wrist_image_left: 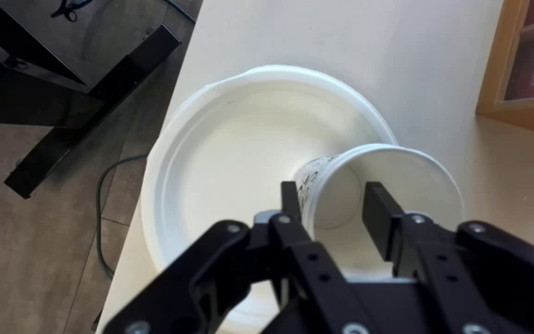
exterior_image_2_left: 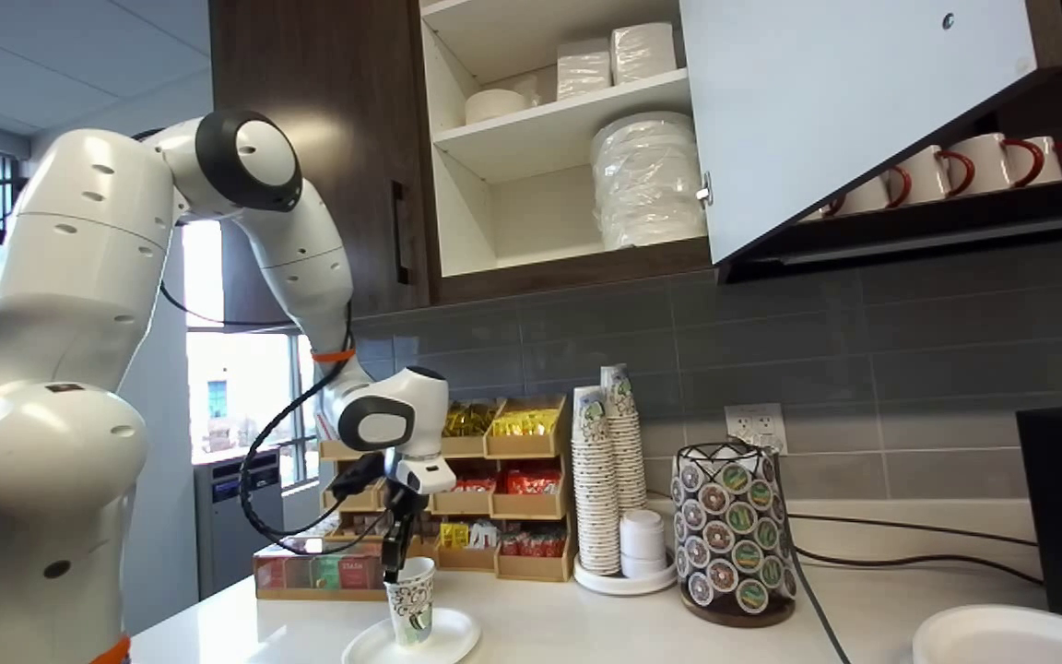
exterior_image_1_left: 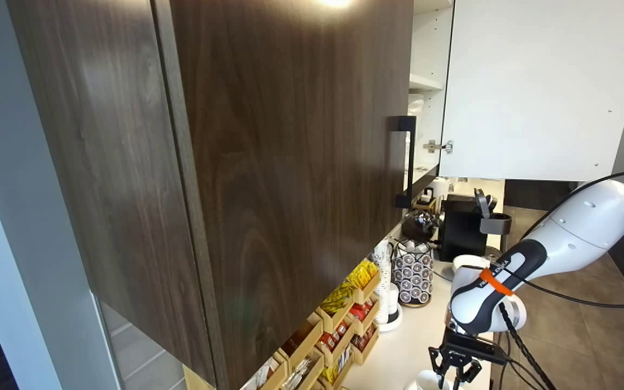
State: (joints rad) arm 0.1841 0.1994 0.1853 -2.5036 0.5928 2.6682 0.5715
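In the wrist view the end effector (wrist_image_left: pixel 332 190) is released, its fingers (wrist_image_left: pixel 380 222) set apart with a gap between the tips. Within that gap runs the wall of a paper cup (wrist_image_left: pixel 341 204): one finger stands just outside it, the other lines up with the mouth, though how deep it reaches cannot be told. The cup stands on a white plate (wrist_image_left: pixel 239 153), spread beneath the end effector on a pale surface (wrist_image_left: pixel 434 55). Past the fingertips, on the cup's side, sits a wooden box (wrist_image_left: pixel 512 111); on the opposite side, lower down, a black stand (wrist_image_left: pixel 91 116) and a cable (wrist_image_left: pixel 98 208) show against the floor (wrist_image_left: pixel 49 241).

In an exterior view the end effector hangs low by the cup, under an arm (exterior_image_1_left: pixel 583 225) ringed by an orange band (exterior_image_1_left: pixel 496 281). Well above it is a brown cabinet door (exterior_image_1_left: pixel 301 162); farther off stands a black machine (exterior_image_1_left: pixel 461 238).

In an exterior view the end effector points down at the cup's rim. Behind it is a snack rack (exterior_image_2_left: pixel 527 505), then cup stacks (exterior_image_2_left: pixel 597 503) and a pod holder (exterior_image_2_left: pixel 725 616) farther along; an open cabinet (exterior_image_2_left: pixel 540 217) is overhead.
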